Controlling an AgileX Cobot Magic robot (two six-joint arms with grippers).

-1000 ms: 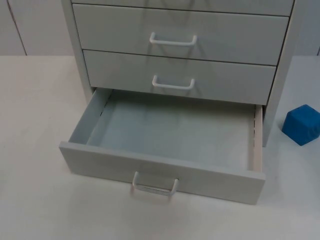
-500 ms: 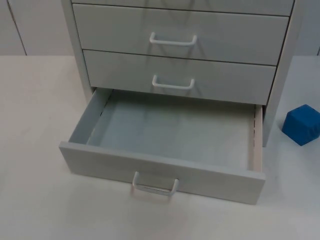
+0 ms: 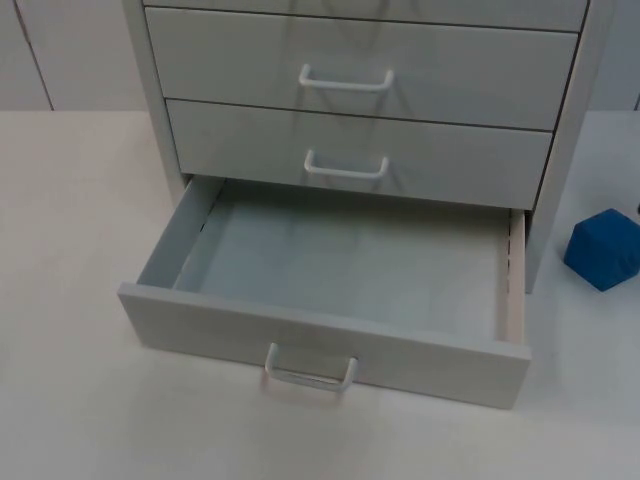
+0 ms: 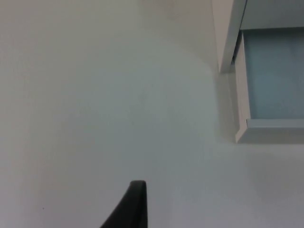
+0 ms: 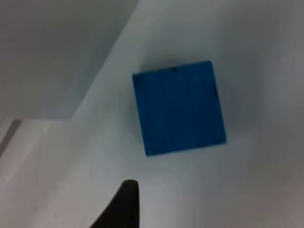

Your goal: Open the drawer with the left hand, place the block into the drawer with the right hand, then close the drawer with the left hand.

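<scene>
block: solid blue cube block (image 3: 604,249), flat on the white table top (image 3: 70,200), just beside the grey cabinet's (image 3: 565,120) right side wall; nothing touching it.
right gripper: one black fingertip (image 5: 121,204) visible, hanging over the block, block just ahead of the tip; can't tell if fingers are apart or together.
drawer: bottom light-grey drawer (image 3: 330,290) pulled well out, inside bare, white wire handle (image 3: 308,372) on its front.
left gripper: one black fingertip (image 4: 133,204) visible, over bare table, drawer's front corner off ahead and to one side; arm waiting; finger state can't tell.
stage: drawer open, block not yet grasped, probably the approach.
risk 1: block sits close to cabinet wall, so a finger could hit the wall or nudge the block askew.
risk 2: block looks rotated relative to the fingertip; off-square grip may let it twist or slip.
risk 3: carrying low could clip the drawer's side rail.
</scene>
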